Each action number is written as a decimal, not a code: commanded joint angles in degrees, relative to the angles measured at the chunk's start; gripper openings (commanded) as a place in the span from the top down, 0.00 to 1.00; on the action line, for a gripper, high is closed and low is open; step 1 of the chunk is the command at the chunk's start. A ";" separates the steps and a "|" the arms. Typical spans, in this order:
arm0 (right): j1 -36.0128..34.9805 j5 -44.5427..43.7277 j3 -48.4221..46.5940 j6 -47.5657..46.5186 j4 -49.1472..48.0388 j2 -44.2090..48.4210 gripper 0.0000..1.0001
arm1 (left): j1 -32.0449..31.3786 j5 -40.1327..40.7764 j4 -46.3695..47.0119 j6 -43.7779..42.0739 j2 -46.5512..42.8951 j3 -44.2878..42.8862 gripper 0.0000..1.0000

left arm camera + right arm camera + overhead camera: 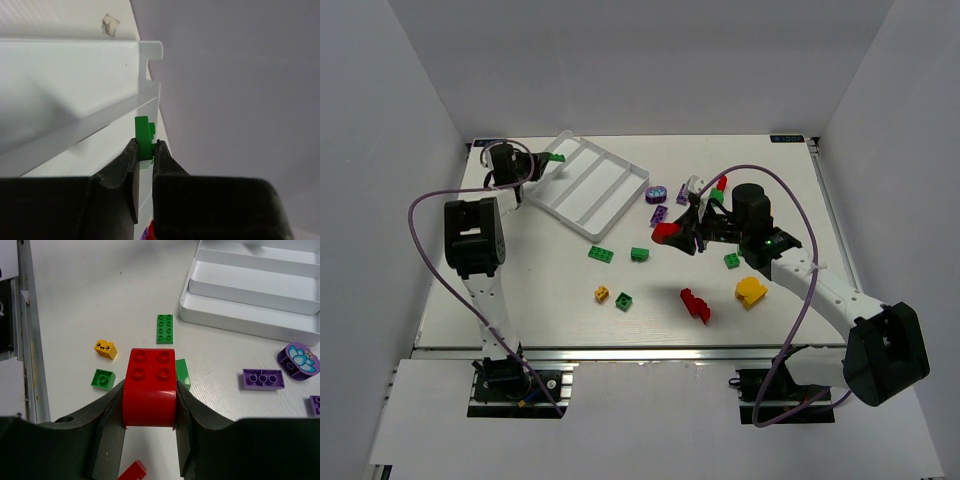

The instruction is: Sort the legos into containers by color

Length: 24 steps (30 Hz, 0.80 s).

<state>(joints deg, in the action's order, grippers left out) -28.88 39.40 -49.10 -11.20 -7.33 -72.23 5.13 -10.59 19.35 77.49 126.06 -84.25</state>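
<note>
My left gripper (pixel 538 164) is shut on a small green lego (pixel 556 157), held over the left end of the white tray of containers (pixel 588 183). In the left wrist view the green lego (pixel 144 135) sticks out of the fingertips of the left gripper (pixel 146 147) above a tray divider (pixel 75 130). My right gripper (pixel 684 234) is shut on a red curved lego (pixel 666 232) above the middle of the table. From the right wrist that red lego (pixel 151 390) fills the right gripper (pixel 150 386), off the table. All tray compartments in view hold nothing.
Loose legos lie on the table: green ones (pixel 601 254) (pixel 639 254) (pixel 624 300) (pixel 732 260), yellow ones (pixel 602 293) (pixel 751 291), red ones (pixel 696 304), a round purple one (pixel 657 193) and purple bricks (pixel 659 214). White walls close the sides and back.
</note>
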 commanded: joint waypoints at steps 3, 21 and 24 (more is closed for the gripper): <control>0.32 0.24 -2.49 -1.10 -0.93 0.07 1.00 | -0.55 -4.09 -4.48 -7.69 0.15 -2.50 1.00; 0.41 0.15 -1.96 -1.02 -1.19 0.68 1.00 | -4.16 2.15 -17.16 -17.46 -0.99 -6.10 0.77; 0.41 0.15 -1.87 -1.10 -1.19 0.95 1.00 | -4.16 3.03 -18.12 -18.08 -1.95 -5.84 0.61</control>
<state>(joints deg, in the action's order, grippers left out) -28.84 39.35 -49.10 -11.22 -7.38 -72.27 0.86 -9.32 3.81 61.34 127.22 -88.79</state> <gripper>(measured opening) 0.436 0.354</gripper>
